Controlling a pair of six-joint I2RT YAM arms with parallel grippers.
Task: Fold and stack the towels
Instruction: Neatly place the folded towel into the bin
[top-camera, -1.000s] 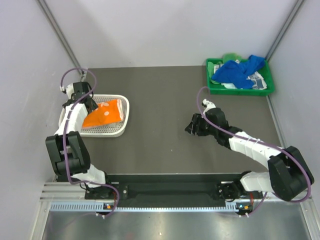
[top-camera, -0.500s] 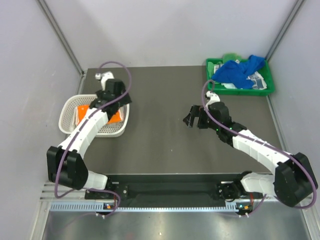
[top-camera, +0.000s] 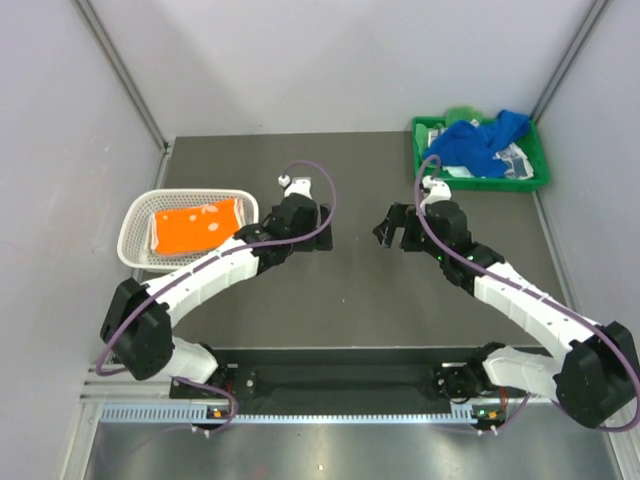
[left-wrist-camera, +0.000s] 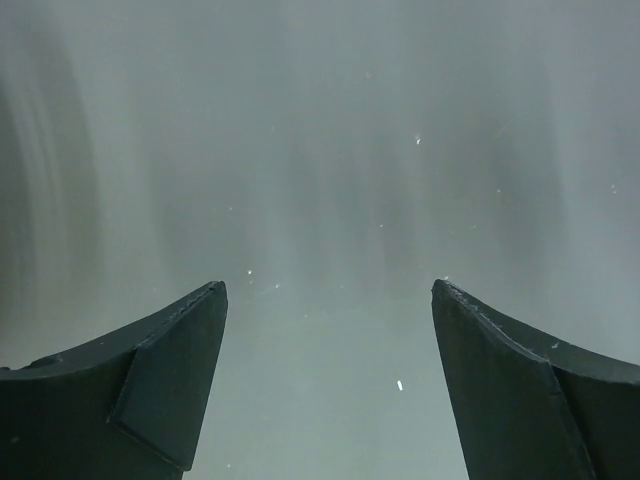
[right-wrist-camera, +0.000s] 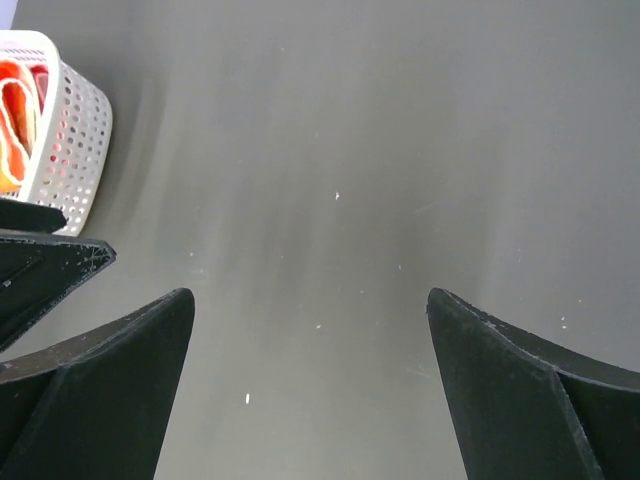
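Table (top-camera: 350, 300): matt dark grey, smooth, finely flecked. Basket (top-camera: 133, 228), left: white perforated plastic. Orange towel (top-camera: 195, 226) inside it: soft cloth, pale-spotted. Tray (top-camera: 480, 181), upper right: glossy green plastic. Blue towel (top-camera: 468, 146) inside it: crumpled cloth. Fingers (right-wrist-camera: 520, 400), wrist views: matt black plastic. Arm shells (top-camera: 520, 300): glossy white plastic. Base plate (top-camera: 340, 455), bottom: brushed metal.

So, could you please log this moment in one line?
left gripper open | right gripper open | orange towel in basket | blue towel in tray
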